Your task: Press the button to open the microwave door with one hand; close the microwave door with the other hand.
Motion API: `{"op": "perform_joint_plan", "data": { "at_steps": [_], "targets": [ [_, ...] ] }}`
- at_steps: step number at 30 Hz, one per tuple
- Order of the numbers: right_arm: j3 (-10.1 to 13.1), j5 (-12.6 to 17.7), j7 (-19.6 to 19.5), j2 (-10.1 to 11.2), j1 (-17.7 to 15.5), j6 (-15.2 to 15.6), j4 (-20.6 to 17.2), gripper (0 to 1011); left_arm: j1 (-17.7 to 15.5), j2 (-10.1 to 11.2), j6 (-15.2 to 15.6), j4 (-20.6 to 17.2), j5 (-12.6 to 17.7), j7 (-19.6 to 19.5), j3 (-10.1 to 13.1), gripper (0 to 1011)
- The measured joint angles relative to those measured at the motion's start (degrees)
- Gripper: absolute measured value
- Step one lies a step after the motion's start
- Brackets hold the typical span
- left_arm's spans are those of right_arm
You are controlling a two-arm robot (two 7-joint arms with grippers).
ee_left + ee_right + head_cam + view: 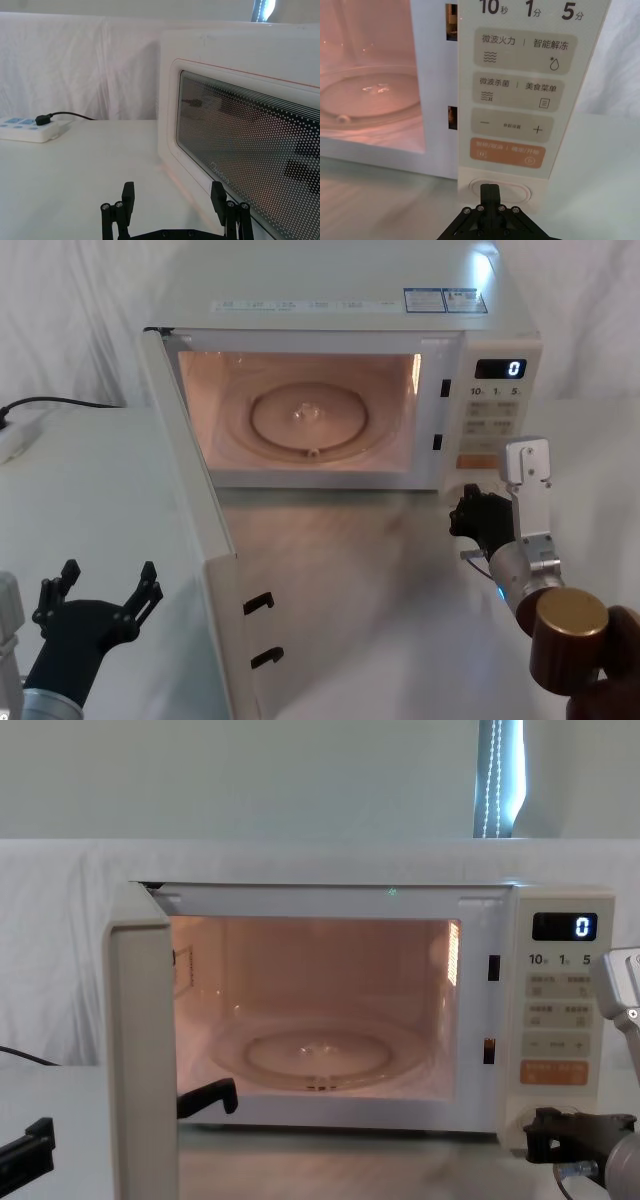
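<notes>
Door open now: the microwave door (190, 540) stands swung out on its left-hinged edge, roughly square to the oven front, cavity lit and glass turntable (310, 418) bare. So I judge the first half done.

Right gripper (489, 196) sits low at the control panel with its fingers pinched together into one tip, holding nothing; that tip rests on or just off the button (498, 191). I cannot tell which. The button is the pill-shaped key at the panel's foot, under the orange key (507, 153).

Left gripper (173, 200) hovers on the outer side of the door, fingers spread wide, nothing between them. From its wrist camera the dotted window (250, 150) is just beside the right-hand finger, not touching.

Handling, my read: the door is a stiff, light panel on a hinge, with smooth plastic and glass, slippery, nothing to pinch. I would not grasp it. Better a flat push on the cream frame near the free edge, away from the hinge, where leverage is best. The two latch hooks (262, 630) on the inner face need a firm last push to seat. Pushing on the window itself looks less wise than pushing on the frame.
</notes>
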Motion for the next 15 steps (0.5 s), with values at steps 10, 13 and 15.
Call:
{"op": "perform_joint_plan", "data": {
  "at_steps": [10,13,15],
  "targets": [
    [-0.9,0.3,0.7,0.4,-4.4,1.3,-6.2,0,0.0,0.0,0.0,0.0,0.0,0.0,0.0,1001],
    [-1.3,0.7,1.6,0.8,-6.4,1.0,-9.0,0,0.0,0.0,0.0,0.0,0.0,0.0,0.0,1001],
    [-1.5,0.8,2.0,1.1,-7.4,0.9,-10.5,0,0.0,0.0,0.0,0.0,0.0,0.0,0.0,1001]
  ]
}}
